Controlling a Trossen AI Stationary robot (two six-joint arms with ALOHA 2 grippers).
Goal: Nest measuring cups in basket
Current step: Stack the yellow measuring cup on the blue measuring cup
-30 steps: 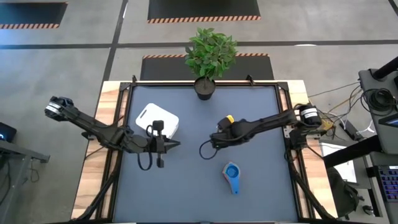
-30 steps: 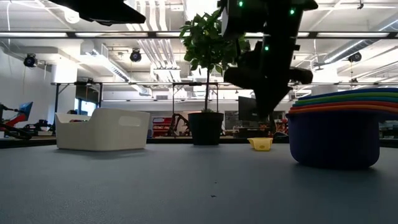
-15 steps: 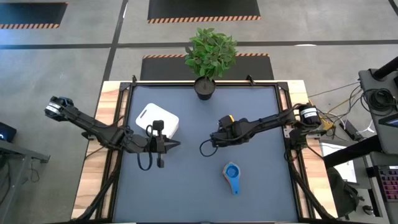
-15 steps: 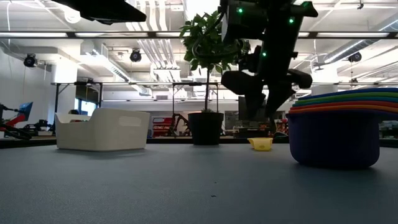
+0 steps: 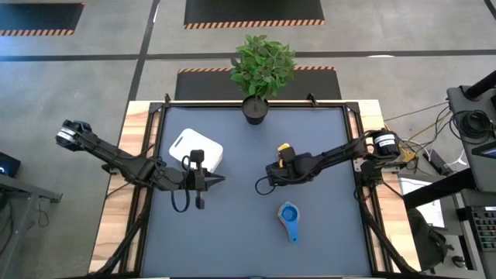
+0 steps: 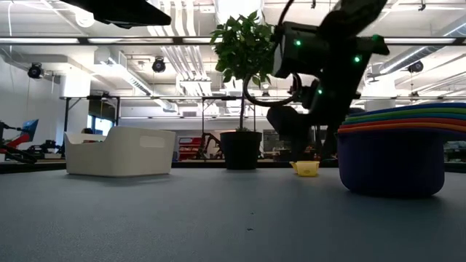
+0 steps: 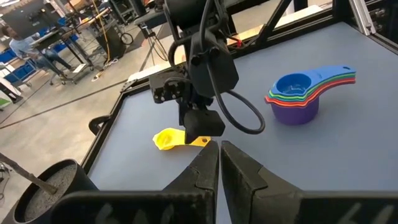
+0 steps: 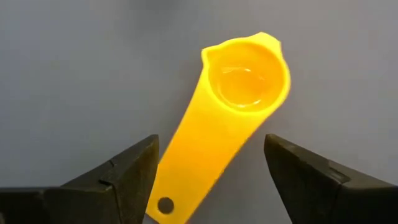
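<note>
Glossy yellow plastic cup (image 8: 231, 118), round bowl, flat handle; right claw (image 8: 211, 177) wide apart above; left claw (image 7: 219, 167) closed

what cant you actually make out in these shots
- Inside of the basket: high view, the left gripper arm's wrist overlaps it; low view shows only its wall.
- How many cups in the nested stack: rims overlap.
- Yellow cup handle end: cut off in the right wrist view, between the open right gripper fingers.

You see a yellow cup (image 8: 239, 112), a blue-topped rainbow stack (image 5: 289, 219), a white basket (image 5: 180, 144), a grey table (image 5: 232, 232).
</note>
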